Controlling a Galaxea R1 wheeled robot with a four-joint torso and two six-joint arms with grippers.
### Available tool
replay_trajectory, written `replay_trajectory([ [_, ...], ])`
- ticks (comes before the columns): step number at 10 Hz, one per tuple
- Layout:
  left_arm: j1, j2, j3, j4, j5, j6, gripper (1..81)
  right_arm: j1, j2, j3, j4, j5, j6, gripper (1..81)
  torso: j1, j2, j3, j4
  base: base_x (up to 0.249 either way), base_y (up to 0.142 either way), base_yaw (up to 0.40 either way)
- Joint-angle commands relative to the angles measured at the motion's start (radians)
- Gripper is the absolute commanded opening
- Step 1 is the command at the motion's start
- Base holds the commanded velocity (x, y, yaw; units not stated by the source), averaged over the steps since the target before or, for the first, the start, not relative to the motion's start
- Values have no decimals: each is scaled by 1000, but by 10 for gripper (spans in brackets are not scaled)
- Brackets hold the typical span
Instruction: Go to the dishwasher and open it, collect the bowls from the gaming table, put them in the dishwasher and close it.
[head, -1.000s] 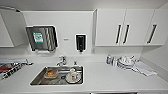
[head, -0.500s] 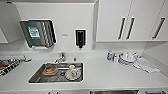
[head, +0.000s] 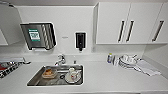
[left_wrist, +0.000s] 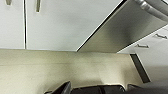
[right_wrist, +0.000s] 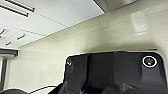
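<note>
In the left wrist view the dishwasher (left_wrist: 120, 32) shows as a brushed stainless-steel front with a bar handle (left_wrist: 152, 8) along its edge. It stands at an angle to the white cabinet doors (left_wrist: 57, 22) beside it, over a pale floor (left_wrist: 50, 72). Dark parts of my left gripper (left_wrist: 82, 89) sit at the picture's edge, holding nothing that I can see. My right arm's dark plate (right_wrist: 112, 72) hangs over the same pale floor, near white drawer fronts (right_wrist: 37, 22). The bowls and the gaming table are out of view.
The head view looks down on a white counter (head: 107, 77) with a steel sink (head: 56, 75) holding a white cup and an orange-brown item. White dishes (head: 127, 61) are stacked at the right. A towel dispenser (head: 38, 36), soap dispenser (head: 80, 41) and wall cabinets (head: 125, 23) are above.
The whole head picture has shifted slightly, so the camera moved a little. Nothing on the counter or in the sink has moved.
</note>
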Motion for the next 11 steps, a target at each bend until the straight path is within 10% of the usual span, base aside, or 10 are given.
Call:
replay_trajectory([
  [1,-223,-116,175,1,191,-50,811,94,-50,48,14,-43,17,811,62,-96,0,0,0,0,0],
  [6,-305,-119,324,52,295,-43,811,163,-119,112,14,-47,102,811,160,-251,-150,0,0,0,0],
  [11,-326,-262,480,60,292,-42,811,206,-157,147,14,-44,172,811,265,-414,-125,0,0,0,0],
])
